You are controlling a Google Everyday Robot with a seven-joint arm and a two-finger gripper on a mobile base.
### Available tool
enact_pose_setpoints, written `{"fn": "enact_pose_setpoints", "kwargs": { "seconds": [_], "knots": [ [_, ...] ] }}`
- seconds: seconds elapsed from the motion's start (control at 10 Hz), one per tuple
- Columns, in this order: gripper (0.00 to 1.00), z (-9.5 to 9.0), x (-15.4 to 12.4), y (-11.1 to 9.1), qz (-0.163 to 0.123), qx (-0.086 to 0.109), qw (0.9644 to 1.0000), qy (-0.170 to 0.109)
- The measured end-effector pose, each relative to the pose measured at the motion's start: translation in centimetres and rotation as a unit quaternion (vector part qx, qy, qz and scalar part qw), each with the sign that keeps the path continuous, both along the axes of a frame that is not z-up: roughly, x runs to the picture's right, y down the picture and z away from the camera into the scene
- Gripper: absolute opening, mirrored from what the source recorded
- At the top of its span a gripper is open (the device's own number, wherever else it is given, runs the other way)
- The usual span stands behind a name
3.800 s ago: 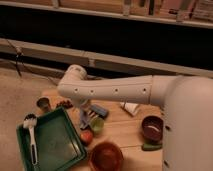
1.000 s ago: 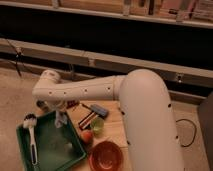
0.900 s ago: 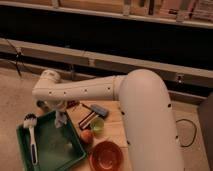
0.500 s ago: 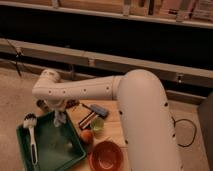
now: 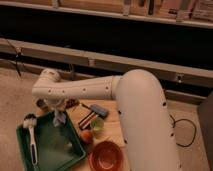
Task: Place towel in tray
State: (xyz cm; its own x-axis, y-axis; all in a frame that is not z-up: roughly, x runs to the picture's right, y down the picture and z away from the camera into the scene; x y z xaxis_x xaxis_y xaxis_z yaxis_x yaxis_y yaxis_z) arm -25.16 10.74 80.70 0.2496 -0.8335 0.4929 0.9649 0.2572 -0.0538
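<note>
Where the view begins at lower left, a green tray (image 5: 47, 147) sits on the wooden surface (image 5: 111, 131), its near corner cut off by the bottom edge.

Item: dish brush (image 5: 31, 135), head at the tray's far left corner, white handle running down along the left wall, lying inside the tray.

Item: arm (image 5: 95, 90), white, reaching from the large rounded body at right across to a bent joint above the tray's far edge.

Item: hand (image 5: 58, 111), pointing down from that joint, over the tray's far right corner. It is open above the towel.

Item: towel (image 5: 60, 118), grey, a small bunched piece below the hand, its lower end just above or touching the tray floor; which of the two cannot be told.

Item: small dark objects (image 5: 42, 104) behind the tray's far edge, partly hidden by the arm, not identifiable.

Item: dark flat object (image 5: 99, 109), on the surface right of the hand, with dark sticks (image 5: 86, 120) lying just in front of it.

Item: green cup (image 5: 97, 125), upright, near the tray's right side.

Item: orange fruit (image 5: 86, 136), touching or just beside the tray's right rim.

Item: red bowl (image 5: 105, 156), at the bottom edge, right of the tray.
</note>
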Motion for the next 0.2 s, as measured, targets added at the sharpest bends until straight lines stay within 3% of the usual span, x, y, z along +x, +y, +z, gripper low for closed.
{"fn": "enact_pose_setpoints", "kwargs": {
  "seconds": [0.2],
  "knots": [
    [0.81, 0.01, -0.49, 0.31, -0.022, -0.005, 0.9997, -0.003]
  ]
}}
